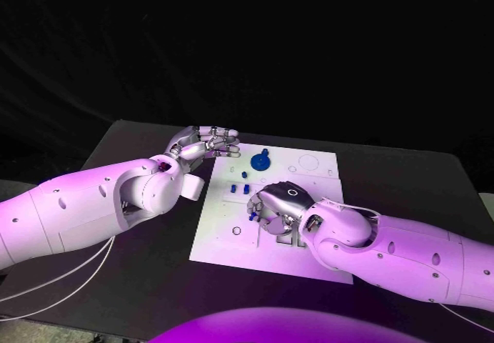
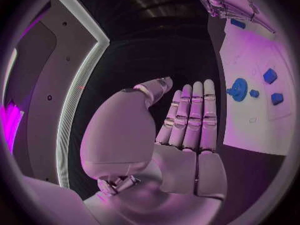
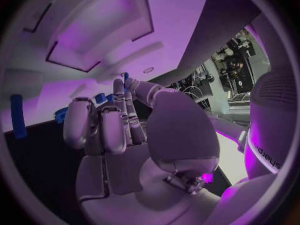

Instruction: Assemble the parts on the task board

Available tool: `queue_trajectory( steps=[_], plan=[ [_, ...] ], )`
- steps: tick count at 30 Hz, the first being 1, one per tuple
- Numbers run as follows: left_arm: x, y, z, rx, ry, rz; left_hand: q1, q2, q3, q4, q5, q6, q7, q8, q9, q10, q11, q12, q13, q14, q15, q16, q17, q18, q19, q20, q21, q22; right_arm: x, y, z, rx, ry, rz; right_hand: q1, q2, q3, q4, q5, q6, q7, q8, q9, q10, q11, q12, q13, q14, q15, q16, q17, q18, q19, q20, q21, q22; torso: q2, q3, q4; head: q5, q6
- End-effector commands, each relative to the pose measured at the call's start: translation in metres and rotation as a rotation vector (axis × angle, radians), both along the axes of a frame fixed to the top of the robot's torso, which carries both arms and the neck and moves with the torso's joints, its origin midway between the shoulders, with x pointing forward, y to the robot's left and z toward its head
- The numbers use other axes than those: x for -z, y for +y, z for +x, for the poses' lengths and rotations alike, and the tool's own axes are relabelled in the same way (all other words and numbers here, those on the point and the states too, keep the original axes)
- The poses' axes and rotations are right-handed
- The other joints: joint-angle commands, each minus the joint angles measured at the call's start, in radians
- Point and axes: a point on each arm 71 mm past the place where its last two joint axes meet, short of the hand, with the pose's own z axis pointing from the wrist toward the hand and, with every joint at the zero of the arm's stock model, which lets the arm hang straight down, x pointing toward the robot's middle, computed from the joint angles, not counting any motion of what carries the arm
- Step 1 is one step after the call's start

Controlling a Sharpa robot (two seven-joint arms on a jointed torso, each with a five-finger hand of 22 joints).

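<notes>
Right robot hand (image 1: 276, 207) hovers over task board (image 1: 309, 250) (left robot hand (image 1: 206, 145) empty).

The task board (image 1: 309, 243) looks smooth matt white, the parts (image 1: 260, 161) glossy blue plastic, the table (image 1: 134, 150) matt black.

Two smooth, rounded white arms with small dark screw holes along their shells end in silver jointed hands: left hand (image 1: 206, 145), right hand (image 1: 276, 204). Thin pale cables (image 1: 62, 275) trail beneath the left arm.
</notes>
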Motion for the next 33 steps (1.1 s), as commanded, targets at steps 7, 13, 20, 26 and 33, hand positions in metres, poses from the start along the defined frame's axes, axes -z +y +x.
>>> queue_trajectory(
  steps=[7,13,20,26,33],
  plan=[
    [-0.0006,-0.0018,-0.0006,0.014,-0.004,-0.010,0.007,0.005,-0.002,-0.004,0.006,-0.003,0.012,-0.006,-0.001,-0.005,0.001,0.006,0.000,-0.007,0.004,-0.005,0.002,0.006,-0.001,0.006,-0.004,-0.001,0.0033,0.0021,0.0005,-0.006,-0.011,-0.029,-0.011,-0.004,-0.001,0.005,0.000,0.003,0.000,0.006,0.001,0.009,0.001,-0.007,-0.001,0.023,-0.009,0.004,0.001,-0.007,0.004,0.002,-0.003,0.040,0.000,-0.0005,-0.0003,0.002,-0.004],
    [-0.0005,-0.0017,-0.0006,0.015,-0.003,-0.010,0.007,0.005,-0.002,-0.004,0.006,-0.003,0.012,-0.006,-0.001,-0.005,0.001,0.006,0.000,-0.007,0.004,-0.005,0.002,0.006,-0.001,0.006,-0.004,-0.001,0.0036,0.0025,0.0007,-0.004,-0.013,-0.031,-0.011,-0.004,-0.001,0.005,0.000,0.003,0.000,0.006,0.001,0.009,0.001,-0.007,-0.001,0.023,-0.009,0.004,0.001,-0.007,0.004,0.002,-0.003,0.040,0.001,-0.0003,-0.0002,0.002,-0.006],
    [-0.0004,-0.0018,-0.0006,0.016,-0.002,-0.010,0.007,0.005,-0.002,-0.004,0.007,-0.004,0.012,-0.006,-0.002,-0.007,0.002,0.006,0.000,-0.008,0.004,-0.006,0.002,0.006,-0.001,0.007,-0.005,-0.002,0.0056,0.0030,0.0007,-0.009,-0.003,-0.053,-0.012,-0.003,-0.002,0.005,0.000,0.003,0.000,0.006,0.002,0.009,0.001,-0.007,-0.001,0.023,-0.009,0.004,0.001,-0.007,0.004,0.002,-0.002,0.040,0.000,-0.0008,0.0002,0.001,-0.008],
    [-0.0003,-0.0021,-0.0006,0.016,-0.001,-0.010,0.007,0.005,-0.002,-0.004,0.007,-0.004,0.012,-0.006,-0.002,-0.007,0.002,0.006,0.000,-0.008,0.004,-0.006,0.002,0.006,-0.001,0.007,-0.005,-0.002,0.0079,0.0060,-0.0003,-0.027,0.012,-0.072,-0.014,-0.005,-0.004,0.005,0.000,0.002,-0.001,0.006,0.002,0.009,0.001,-0.008,-0.001,0.023,-0.009,0.004,0.001,-0.007,0.003,0.002,-0.003,0.040,0.000,-0.0005,-0.0007,0.002,-0.008],
    [-0.0005,-0.0022,-0.0006,0.017,-0.002,-0.010,0.006,0.005,-0.002,-0.004,0.007,-0.005,0.013,-0.006,-0.002,-0.008,0.002,0.007,0.000,-0.009,0.005,-0.006,0.002,0.006,-0.002,0.007,-0.007,-0.003,0.0115,0.0085,-0.0015,-0.044,0.036,-0.098,-0.024,-0.009,-0.014,0.008,0.001,0.001,-0.001,0.006,0.004,0.010,0.002,-0.009,-0.003,0.022,-0.008,0.002,-0.004,-0.006,0.000,0.002,-0.008,0.037,0.001,-0.0013,-0.0007,0.000,-0.009]
  ],
)
